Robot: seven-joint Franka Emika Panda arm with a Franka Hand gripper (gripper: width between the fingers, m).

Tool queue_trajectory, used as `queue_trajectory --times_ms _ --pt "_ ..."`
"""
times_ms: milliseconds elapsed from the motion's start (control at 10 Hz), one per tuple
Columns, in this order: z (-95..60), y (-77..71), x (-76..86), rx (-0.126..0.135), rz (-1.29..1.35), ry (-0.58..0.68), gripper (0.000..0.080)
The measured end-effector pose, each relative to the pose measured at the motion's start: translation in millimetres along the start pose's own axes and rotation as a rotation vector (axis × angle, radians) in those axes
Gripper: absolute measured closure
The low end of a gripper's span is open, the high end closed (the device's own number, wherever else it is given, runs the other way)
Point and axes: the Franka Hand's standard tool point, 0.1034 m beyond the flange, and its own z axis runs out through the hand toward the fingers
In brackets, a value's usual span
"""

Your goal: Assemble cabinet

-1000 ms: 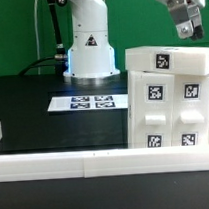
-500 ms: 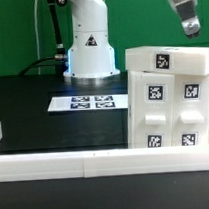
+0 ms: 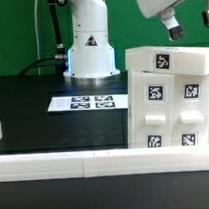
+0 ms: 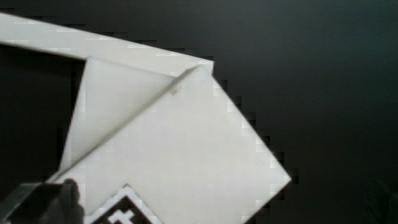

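One thing jumps out for us right away: the gripper [image 3: 174, 26] sits differently than it did a second ago; back then it hung near the top corner on the exterior view's right with its dark fingers pointing down, and now the wrist is swung round so more of the pale housing fills that corner and the fingers sit in nearly the same place; it's above the cabinet [image 3: 170, 98], not touching it as far as we can see; the fingers look parted and we see nothing between them, so we call it released.

The cabinet hasn't budged; it's on the black table [image 3: 33, 107] at the exterior view's right, tagged faces toward the camera, with the marker board [image 3: 87, 102] lying flat nearby in front of the robot base [image 3: 89, 43]; the wrist view shows white panel edges meeting at a corner [image 4: 178, 110] against black, plus a bit of tag.

Our guess: the arm is reorienting for a fresh approach on the cabinet; nothing is grabbed yet.
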Motion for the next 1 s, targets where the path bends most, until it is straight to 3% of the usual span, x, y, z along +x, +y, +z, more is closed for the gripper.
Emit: queue_trajectory --times_ms 200,300,700,1000 --pt "0.1 1.1 0.1 -0.011 -0.148 0.002 0.0002" --pt "0.5 4.9 -1.2 -0.072 -0.359 0.005 0.0002" --pt "3.2 5.7 -4.6 -0.188 -0.764 -0.033 0.0002" --pt "3.5 5.6 -2.3 -0.188 -0.924 -0.048 0.0002"
